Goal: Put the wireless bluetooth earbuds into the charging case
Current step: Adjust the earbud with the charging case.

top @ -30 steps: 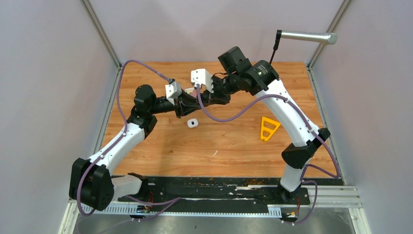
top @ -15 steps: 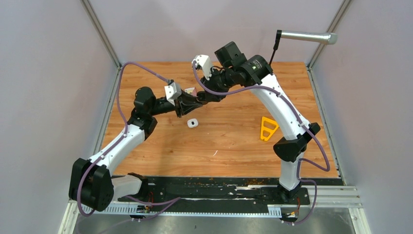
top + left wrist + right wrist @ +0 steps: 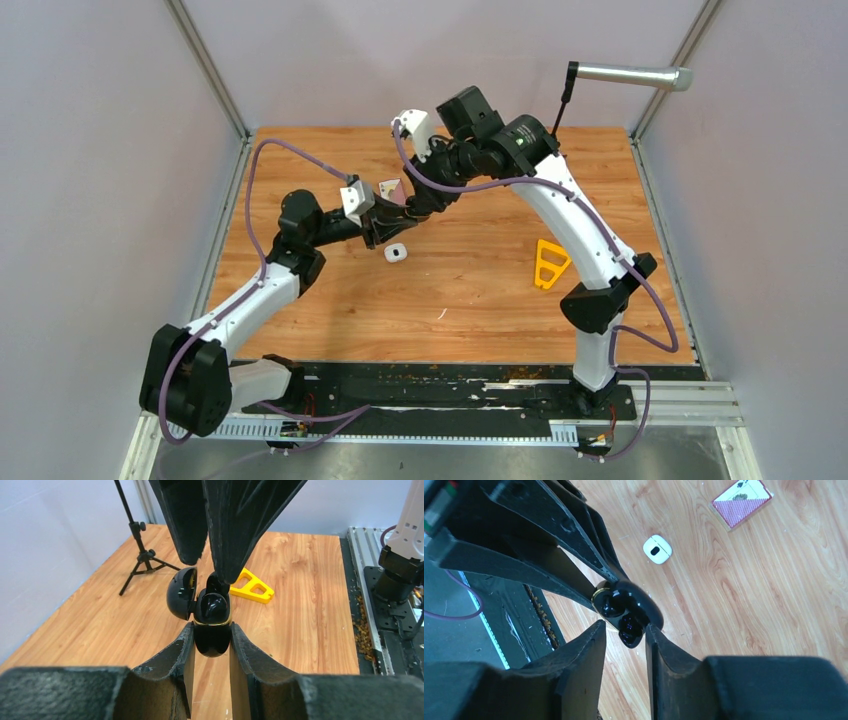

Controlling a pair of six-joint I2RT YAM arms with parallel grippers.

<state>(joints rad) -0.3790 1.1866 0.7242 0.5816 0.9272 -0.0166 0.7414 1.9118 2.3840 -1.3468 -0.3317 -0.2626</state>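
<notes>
The black charging case [image 3: 212, 640] is clamped low on its body by the left claw [image 3: 211, 630], which is closed firmly on it. It is held clear of the tabletop [image 3: 724, 605], with the lid [image 3: 181, 592] hinged open to one side.

At the case's open mouth the right claw [image 3: 624, 627] is poised, its fingers a narrow gap apart. Whether anything is pinched there cannot be told.

2 glossy black earbuds are seen at the case. 1 [image 3: 610, 606] is seated in its well, and the other [image 3: 630, 630] sits at the neighbouring well, right between the right claw's fingertips. No white earbuds are shown.

Below the case a white rounded case [image 3: 657, 549] lies on the tabletop, with a red-backed playing card [image 3: 741, 500] beyond it.

The buds are judged tiny, light, hard and slick. A gentle pinch across the stem is called for, since a squeeze on the rounded head could squirt it out. The case is judged stiff but glossy, best gripped on its flat sides.
</notes>
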